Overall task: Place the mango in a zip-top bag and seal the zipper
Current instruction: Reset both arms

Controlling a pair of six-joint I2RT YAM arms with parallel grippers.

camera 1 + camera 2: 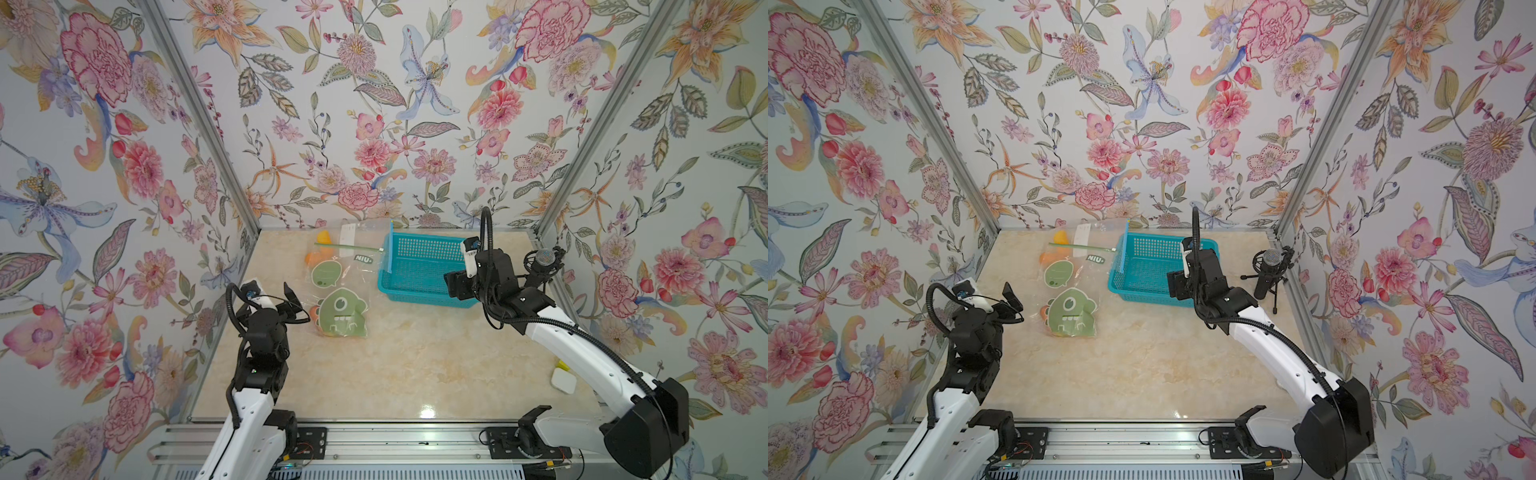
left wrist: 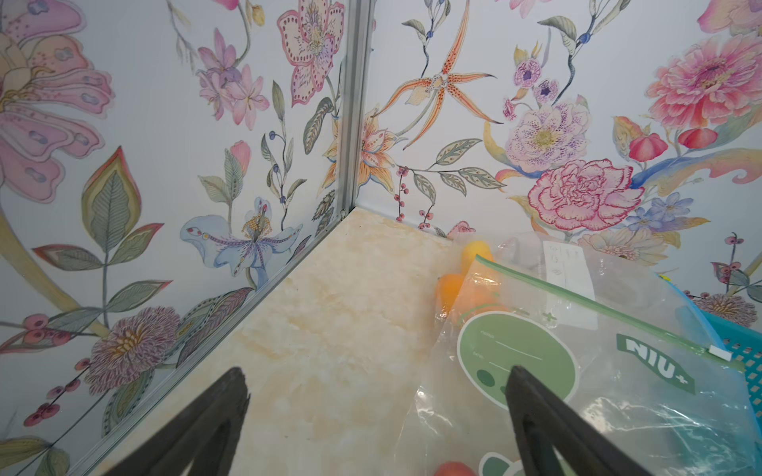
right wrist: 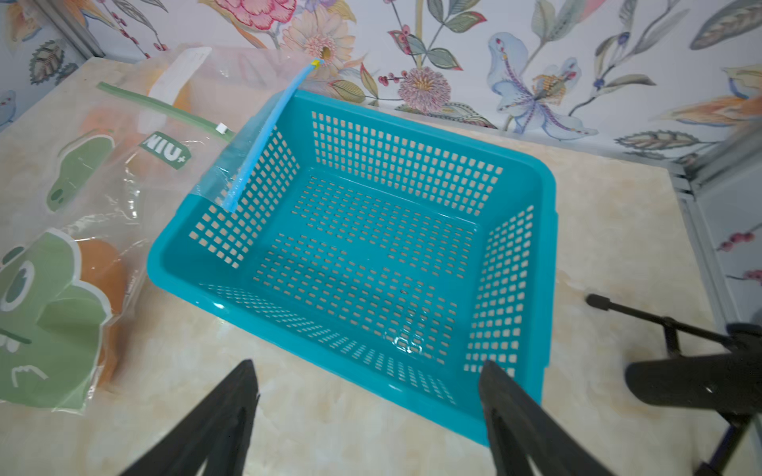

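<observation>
Left wrist view: left gripper (image 2: pixel 376 371) spread wide, empty, bag (image 2: pixel 618 412) beside one finger. Right gripper (image 3: pixel 368 363) wide, empty, basket (image 3: pixel 532 177) just beyond.

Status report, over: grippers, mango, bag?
Left gripper open, empty. Right gripper open, empty, by basket. Mango looks inside zip-top bag, green zipper looks shut. Nothing blocking.

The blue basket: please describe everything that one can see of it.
The basket is teal, looks like glossy plastic, and is rectangular, with a smooth rounded rim and small square holes across its walls and floor. It stands upright on the marble-patterned table near the back wall, and nothing lies on its floor. A clear bag's blue zipper strip rests against one side wall.
</observation>
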